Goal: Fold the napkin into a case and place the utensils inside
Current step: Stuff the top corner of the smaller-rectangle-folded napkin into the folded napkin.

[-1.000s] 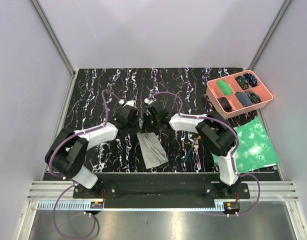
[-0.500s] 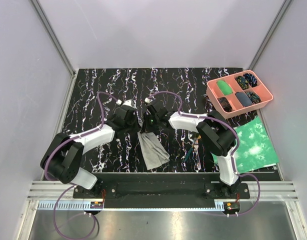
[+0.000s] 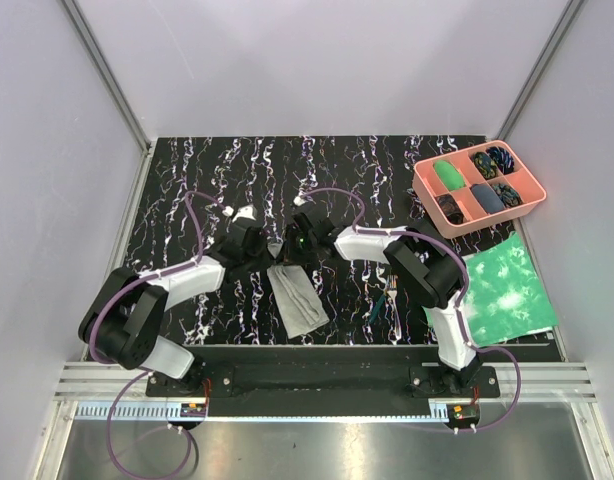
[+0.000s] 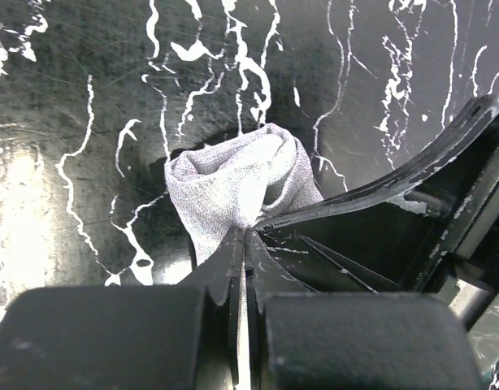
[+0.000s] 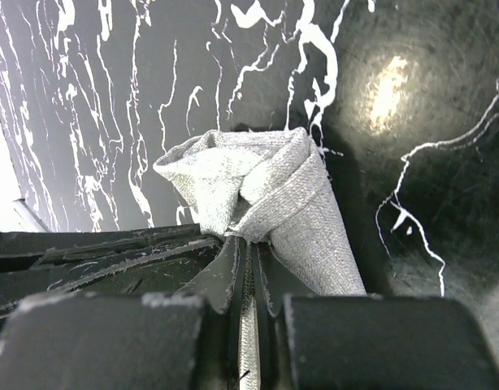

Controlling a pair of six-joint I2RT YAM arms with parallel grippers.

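The light-grey napkin (image 3: pixel 296 299) lies as a narrow folded strip on the black marbled table, running from the grippers toward the near edge. My left gripper (image 3: pixel 264 261) is shut on its far end, where the cloth bunches up (image 4: pixel 233 183). My right gripper (image 3: pixel 290 258) is shut on the same far end from the other side, the cloth folded over at its tips (image 5: pixel 258 191). The two grippers nearly touch. The utensils (image 3: pixel 391 298), with dark teal and brownish handles, lie on the table right of the napkin, under the right arm.
A pink compartmented tray (image 3: pixel 477 186) with small dark and green items stands at the far right. A green-and-white mottled sheet (image 3: pixel 499 288) lies at the near right. The table's near edge has a black rail (image 3: pixel 317 375).
Both grippers have moved toward the near left with the napkin's far end, and the napkin has slid a little left.
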